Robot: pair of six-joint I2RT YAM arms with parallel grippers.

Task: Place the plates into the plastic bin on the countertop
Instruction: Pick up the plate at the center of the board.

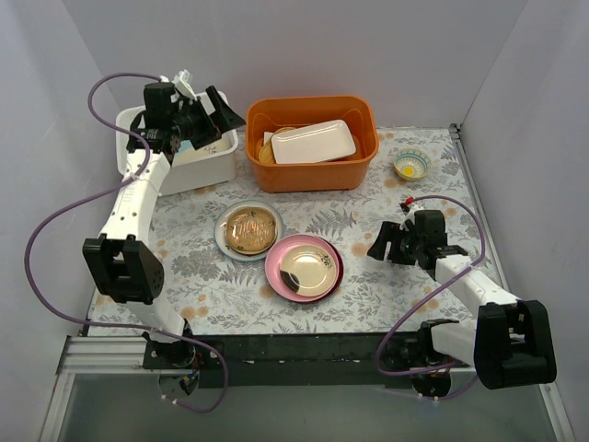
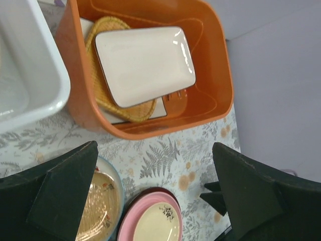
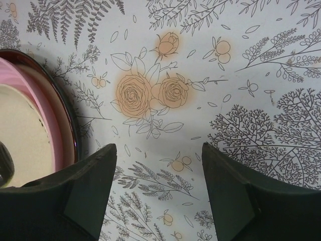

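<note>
Status: left tool (image 2: 155, 150) was spread wide with nothing between its fingers, up by the white rectangular plastic bin (image 1: 198, 170) at the far left of the fern-printed pale grey surface (image 1: 359, 198). The right tool (image 3: 158, 148) was also wide and empty, low over bare surface just beside the cream round plate (image 1: 302, 265) lying on a pink plate.

The pink plate lay on a dark round plate (image 3: 73, 135). Close on its left, the amber-brown round plate (image 1: 250, 228) lay on a pale blue-rimmed round plate (image 1: 224, 241). All five sat mid-surface, outside the bin.

Handling, my read: they looked glazed, so stiff, slick, breakable and fairly heavy for a rim pinch. They lay flat, so the raised rim was the only hold, one finger over it and one under. On the pink one, the edge nearest the right tool looked best. The stacking risked lifting two at once or dragging the lower plate.
</note>
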